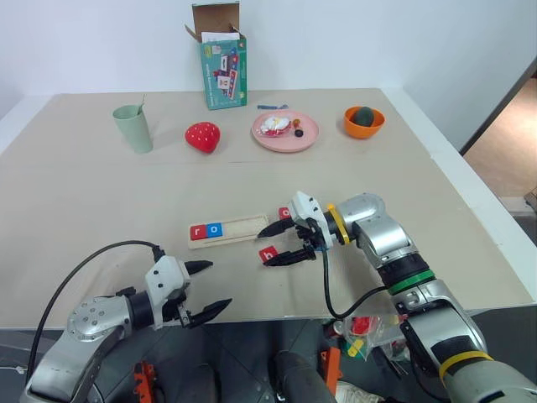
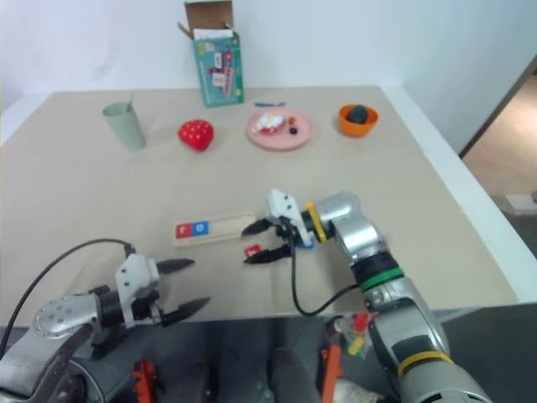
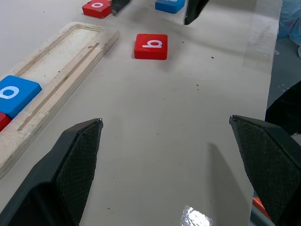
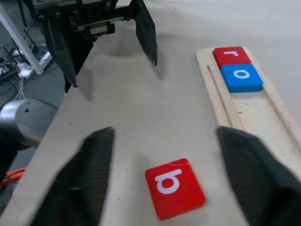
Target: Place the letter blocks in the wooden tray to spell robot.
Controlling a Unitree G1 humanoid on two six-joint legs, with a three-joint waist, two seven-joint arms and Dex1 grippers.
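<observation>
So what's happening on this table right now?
The robot is spelling a word with letter tiles in a wooden tray. A red r and a blue o already sit at one end of the tray. The right gripper hangs open over the red b, which lies on the table beside the tray, not gripped. Another red tile lies past the gripper. The left gripper waits open near the table's front edge, holding nothing.

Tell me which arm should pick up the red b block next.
The right. Its open gripper hovers over the red b block, which lies beside the wooden tray holding r and o. The left gripper hangs open near the table's front edge, farther away.
</observation>
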